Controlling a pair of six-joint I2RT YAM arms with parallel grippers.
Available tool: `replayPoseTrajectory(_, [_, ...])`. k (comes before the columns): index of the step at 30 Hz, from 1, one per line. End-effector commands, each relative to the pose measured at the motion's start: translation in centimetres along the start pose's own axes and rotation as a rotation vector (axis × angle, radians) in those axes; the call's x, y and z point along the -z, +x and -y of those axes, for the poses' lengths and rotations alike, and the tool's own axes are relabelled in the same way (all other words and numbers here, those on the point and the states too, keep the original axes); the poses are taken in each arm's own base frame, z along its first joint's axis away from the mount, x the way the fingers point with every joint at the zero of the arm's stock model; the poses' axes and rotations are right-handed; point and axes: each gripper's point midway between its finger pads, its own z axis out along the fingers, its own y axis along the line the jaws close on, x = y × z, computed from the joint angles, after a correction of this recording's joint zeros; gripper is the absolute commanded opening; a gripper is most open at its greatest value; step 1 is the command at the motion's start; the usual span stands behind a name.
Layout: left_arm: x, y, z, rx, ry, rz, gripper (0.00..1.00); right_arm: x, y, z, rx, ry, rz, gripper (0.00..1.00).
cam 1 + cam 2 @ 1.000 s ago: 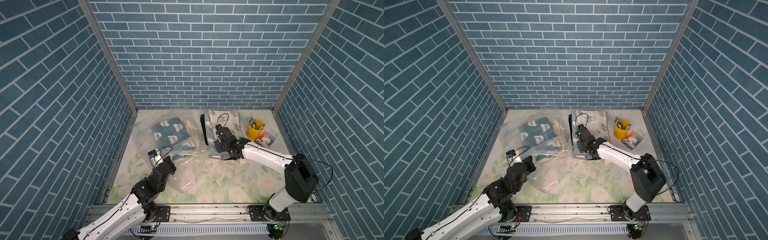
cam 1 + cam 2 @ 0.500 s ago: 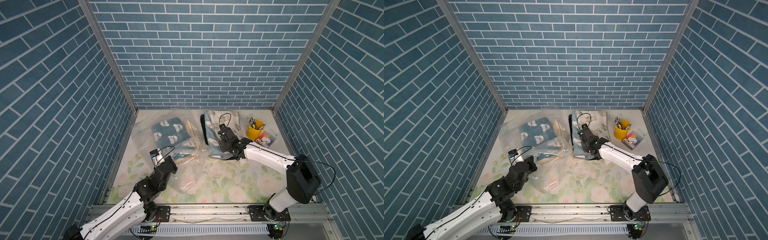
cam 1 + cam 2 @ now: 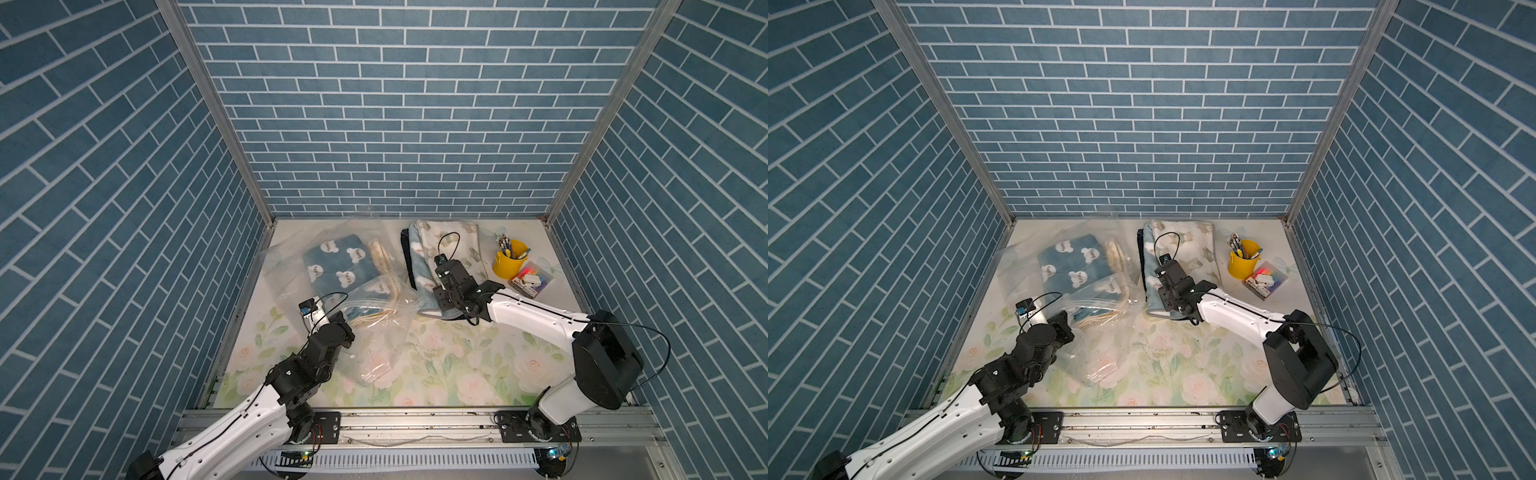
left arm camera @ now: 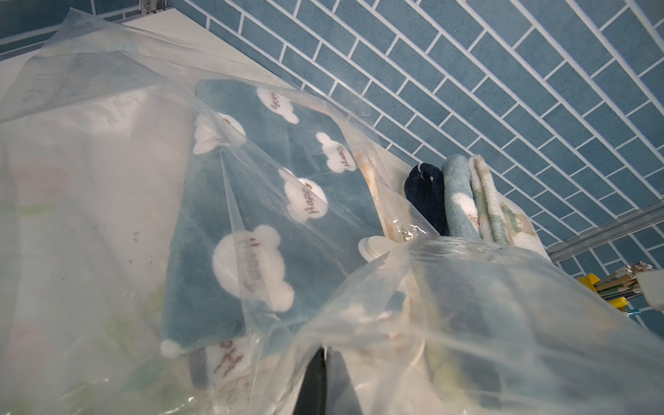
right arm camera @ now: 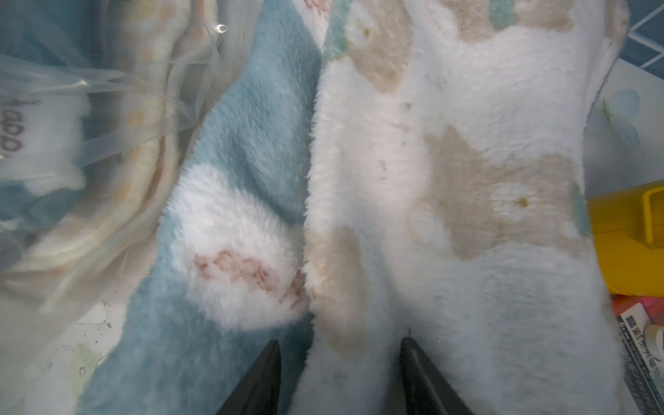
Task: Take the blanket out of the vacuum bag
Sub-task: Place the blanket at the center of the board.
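The vacuum bag (image 3: pixel 291 270) (image 3: pixel 1023 270), clear crinkly plastic, lies at the left of the table in both top views. Its round white valve cap (image 4: pixel 373 246) shows in the left wrist view. Inside lies a folded teal blanket (image 3: pixel 332 262) (image 3: pixel 1067 259) (image 4: pixel 251 201) with white clouds, beside a cream one (image 3: pixel 380 257). My left gripper (image 3: pixel 347 326) (image 3: pixel 1065 324) (image 4: pixel 325 354) is shut on a fold of the bag's plastic at its near end. My right gripper (image 3: pixel 440 301) (image 3: pixel 1165 301) (image 5: pixel 339 343) stands open on a stack of loose blankets (image 3: pixel 440 249), its jaws astride the white one's edge.
The loose stack holds a navy, a light blue (image 5: pixel 222 179) and a white bear-print blanket (image 5: pixel 449 179). A yellow cup of pens (image 3: pixel 509 264) (image 3: pixel 1244 259) and a clear box of small items (image 3: pixel 532 280) sit at the back right. Brick walls enclose three sides.
The left gripper has stayed almost still, still shut on the plastic. The right gripper has stayed over the near end of the loose stack, shifting only a little.
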Motion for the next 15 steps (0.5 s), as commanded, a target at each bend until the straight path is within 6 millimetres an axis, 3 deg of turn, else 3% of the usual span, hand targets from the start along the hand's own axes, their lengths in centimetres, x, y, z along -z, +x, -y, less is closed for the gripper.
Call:
replayPoseTrajectory(1, [-0.1,0.1,-0.3,0.0,-0.005,0.004,0.0,-1.0,2.3,1.6,0.003,0.114,-0.062,0.43])
replayPoseTrajectory(10, [-0.2,0.3,-0.4,0.003,-0.002,0.002,0.0,-0.9,2.0,2.4,0.011,0.154,-0.052,0.11])
replayPoseTrajectory(12, [-0.1,0.3,-0.4,0.002,-0.003,0.002,0.0,-0.5,1.3,1.7,0.006,0.107,-0.024,0.02])
replayPoseTrajectory(15, [-0.1,0.2,-0.4,0.0,-0.003,0.002,0.0,1.2,-0.5,0.3,-0.012,-0.001,0.031,0.0])
